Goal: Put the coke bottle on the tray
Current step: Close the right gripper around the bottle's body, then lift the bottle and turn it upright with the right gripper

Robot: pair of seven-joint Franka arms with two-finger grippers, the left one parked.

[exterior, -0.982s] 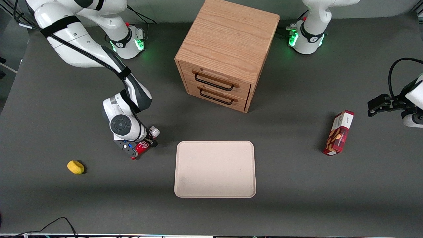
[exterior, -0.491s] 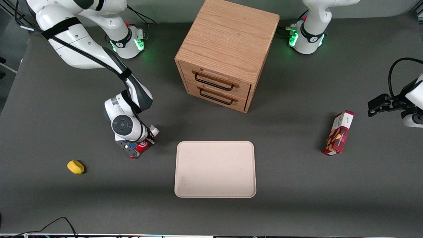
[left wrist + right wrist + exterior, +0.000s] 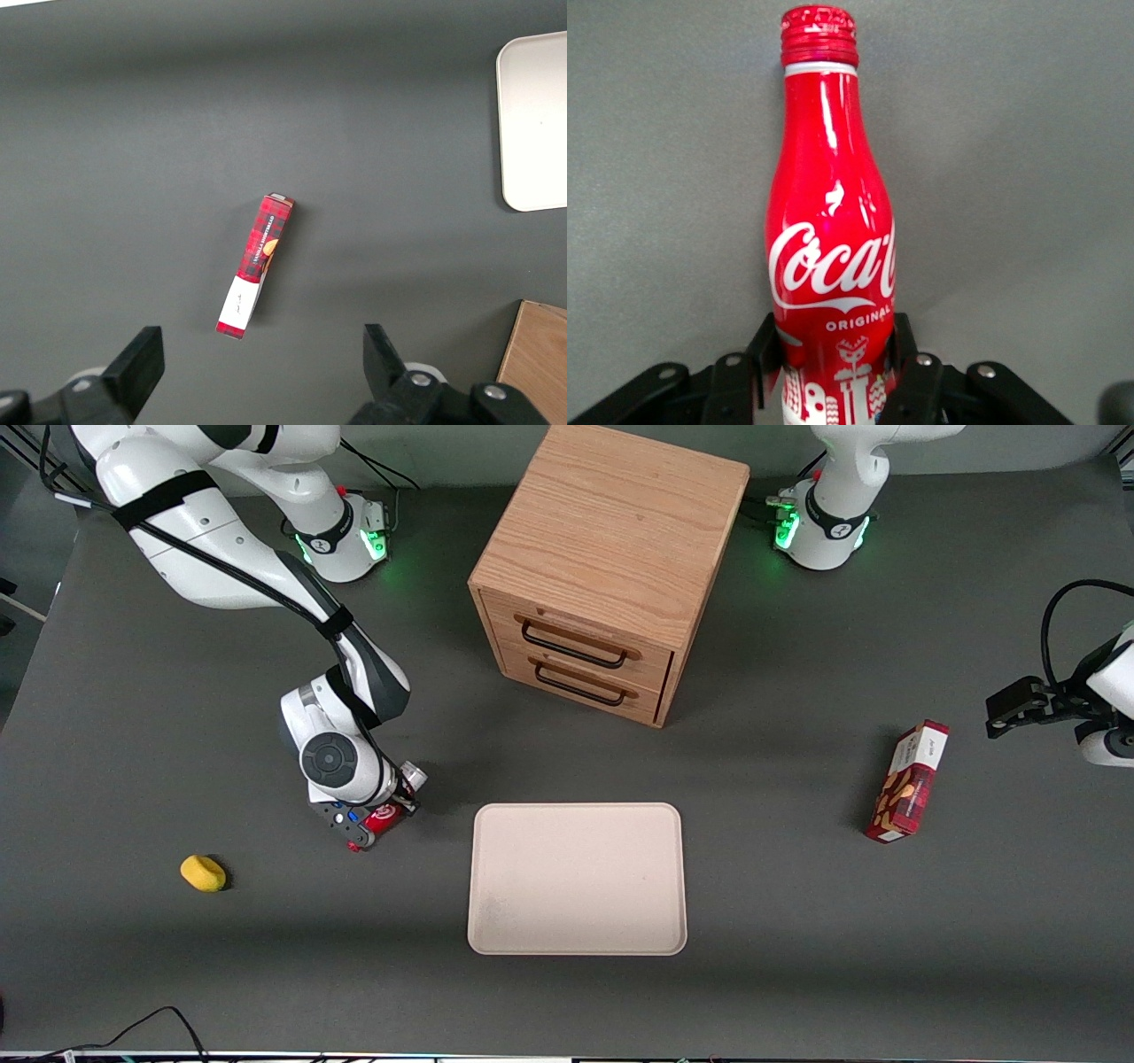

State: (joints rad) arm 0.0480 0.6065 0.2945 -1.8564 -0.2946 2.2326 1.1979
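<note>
gripper [image 3: 379, 821] clamped on the one coke bottle [image 3: 383, 819], down at the table just beside the tray [image 3: 577, 879] toward the working arm's end.
one tray, one bottle, one wooden drawer cabinet [image 3: 609, 571] farther from the camera than the tray, one snack box [image 3: 908, 781] toward the parked arm's end, one yellow lump [image 3: 203, 872] toward the working arm's end; the fingers [image 3: 912, 376] press the bottle's lower body on both sides, and bare table surrounds the tray's four edges.
</note>
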